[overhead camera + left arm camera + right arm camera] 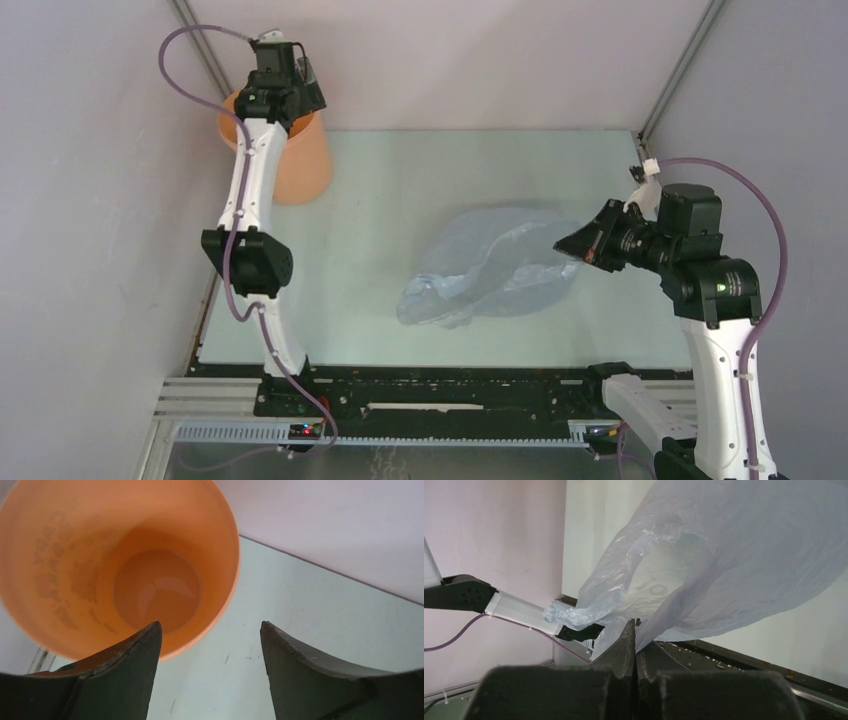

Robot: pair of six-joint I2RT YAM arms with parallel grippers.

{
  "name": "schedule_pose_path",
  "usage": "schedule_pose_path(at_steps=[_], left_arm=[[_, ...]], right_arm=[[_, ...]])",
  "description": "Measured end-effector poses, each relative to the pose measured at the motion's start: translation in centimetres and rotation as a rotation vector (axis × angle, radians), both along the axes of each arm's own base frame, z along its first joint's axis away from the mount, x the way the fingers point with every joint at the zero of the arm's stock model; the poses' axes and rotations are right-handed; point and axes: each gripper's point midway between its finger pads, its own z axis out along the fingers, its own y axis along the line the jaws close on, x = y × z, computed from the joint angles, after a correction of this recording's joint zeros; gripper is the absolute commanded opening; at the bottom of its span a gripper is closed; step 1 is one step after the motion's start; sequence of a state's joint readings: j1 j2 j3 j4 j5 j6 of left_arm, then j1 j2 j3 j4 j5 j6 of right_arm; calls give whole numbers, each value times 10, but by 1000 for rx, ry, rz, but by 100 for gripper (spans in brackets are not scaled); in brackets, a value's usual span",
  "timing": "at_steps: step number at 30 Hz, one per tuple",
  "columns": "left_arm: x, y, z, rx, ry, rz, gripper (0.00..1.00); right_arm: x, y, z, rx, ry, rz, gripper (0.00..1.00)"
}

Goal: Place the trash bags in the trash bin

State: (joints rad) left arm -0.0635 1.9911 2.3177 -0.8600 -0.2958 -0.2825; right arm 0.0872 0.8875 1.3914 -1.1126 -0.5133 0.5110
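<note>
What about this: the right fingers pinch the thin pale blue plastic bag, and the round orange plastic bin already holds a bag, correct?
No. The left wrist view shows the round orange plastic bin empty. The right fingers do pinch the thin pale blue plastic bag.

Pale green table (pixel 400 190) — white walls (pixel 450 60), black rail (pixel 450 385).
</note>
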Motion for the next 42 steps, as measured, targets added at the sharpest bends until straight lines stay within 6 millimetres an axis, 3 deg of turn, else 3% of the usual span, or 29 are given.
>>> schedule_pose_path(at_steps=[6,13,20,24,28,35,42], left_arm=[[33,5,-34,-79,1,-2,64],[45,0,-69,-97,60,-31,42],[48,-7,-78,-83,64,-67,17],[51,-12,-79,-68,56,-89,8],[47,-15,-79,-55,64,-105,0],[33,-21,-77,-44,96,-136,0],[-12,-45,-71,-27,182,-182,0]], right_arm=[[5,0,-2,-4,17,-4,0],[8,0,-4,-7,31,-7,0],[9,-1,-4,-6,31,-11,0],[9,-1,-4,-3,31,-14,0],[9,0,-2,0,24,-15,0],[9,1,1,5,10,-9,0],[5,1,4,11,-8,-3,0]])
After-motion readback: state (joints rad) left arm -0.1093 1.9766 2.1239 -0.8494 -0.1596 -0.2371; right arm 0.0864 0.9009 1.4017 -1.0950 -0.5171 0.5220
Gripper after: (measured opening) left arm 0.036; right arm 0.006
